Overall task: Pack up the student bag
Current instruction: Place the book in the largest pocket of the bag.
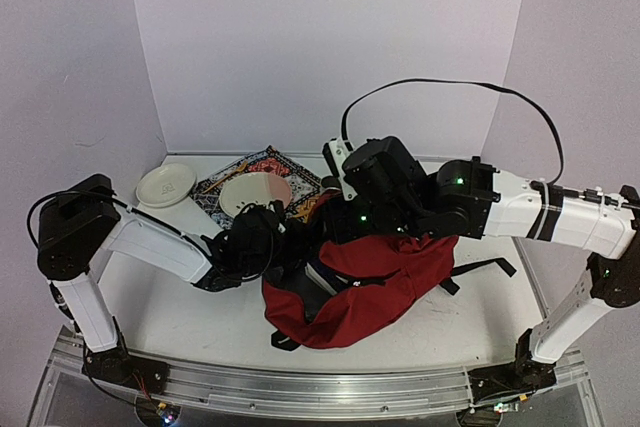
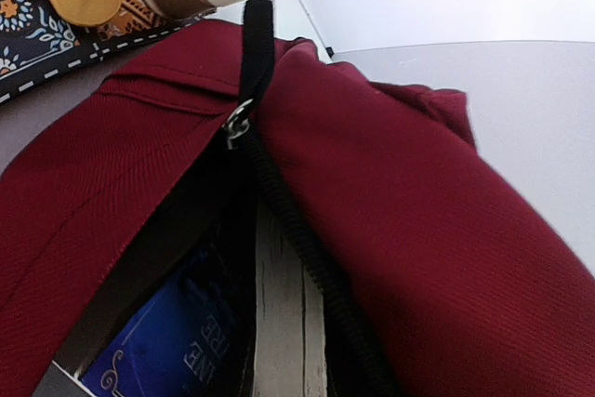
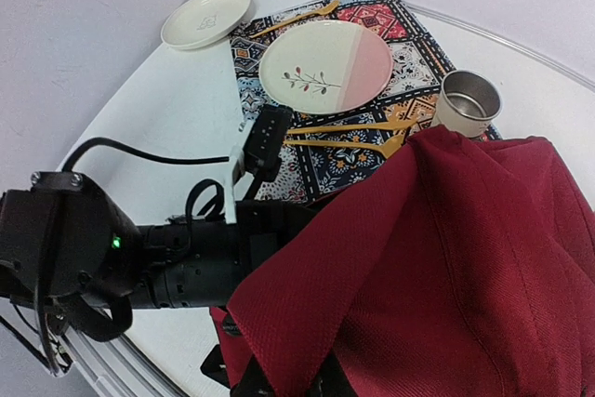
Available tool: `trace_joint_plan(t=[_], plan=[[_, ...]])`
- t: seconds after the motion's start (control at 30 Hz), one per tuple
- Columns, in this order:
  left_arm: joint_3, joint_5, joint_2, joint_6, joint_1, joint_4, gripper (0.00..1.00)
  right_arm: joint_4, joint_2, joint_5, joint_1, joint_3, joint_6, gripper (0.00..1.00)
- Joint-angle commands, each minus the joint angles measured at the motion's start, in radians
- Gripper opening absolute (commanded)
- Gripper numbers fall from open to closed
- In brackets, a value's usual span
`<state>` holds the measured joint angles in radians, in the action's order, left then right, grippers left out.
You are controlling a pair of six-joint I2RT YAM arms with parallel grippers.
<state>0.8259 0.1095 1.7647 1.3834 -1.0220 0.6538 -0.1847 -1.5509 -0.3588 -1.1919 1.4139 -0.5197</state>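
right fingers pinched almost together low in their own view, red cloth bunched against them, so i read that as a grip on the student bag [image 1: 370,277]. left fingers are buried under the flap, and how wide they stand i cannot tell. the bag lies on the surface [image 1: 200,317] between the two arms, mouth open, zip slider [image 2: 237,123] at the far end, a blue book [image 2: 167,350] inside. my call: this is holding the mouth open. lift the flap straight up, cloth taut either side of the teeth, and no dragging toward the metal cup [image 3: 468,104] just beside the bag's edge.
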Motion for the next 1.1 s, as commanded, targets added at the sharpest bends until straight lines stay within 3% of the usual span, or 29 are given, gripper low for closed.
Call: trace_joint_plan(t=[0.0,0.2,0.57,0.93,1.07], plan=[[0.058,0.045,0.040,-0.019,-0.028,0.086,0.17,0.105,0.019,-0.014,-0.014,0.000,0.011,0.07],[0.032,0.099,0.025,-0.085,-0.035,0.084,0.42,0.105,0.034,-0.030,-0.014,-0.023,0.009,0.08],[-0.007,0.095,-0.057,-0.210,-0.043,0.000,0.79,0.103,0.059,-0.052,-0.014,-0.053,0.006,0.13],[0.049,0.205,-0.107,-0.382,-0.074,-0.237,0.82,0.103,0.069,-0.052,-0.014,-0.065,0.003,0.15],[0.066,0.232,-0.110,-0.403,-0.076,-0.283,0.73,0.104,0.071,-0.055,-0.014,-0.073,0.001,0.15]])
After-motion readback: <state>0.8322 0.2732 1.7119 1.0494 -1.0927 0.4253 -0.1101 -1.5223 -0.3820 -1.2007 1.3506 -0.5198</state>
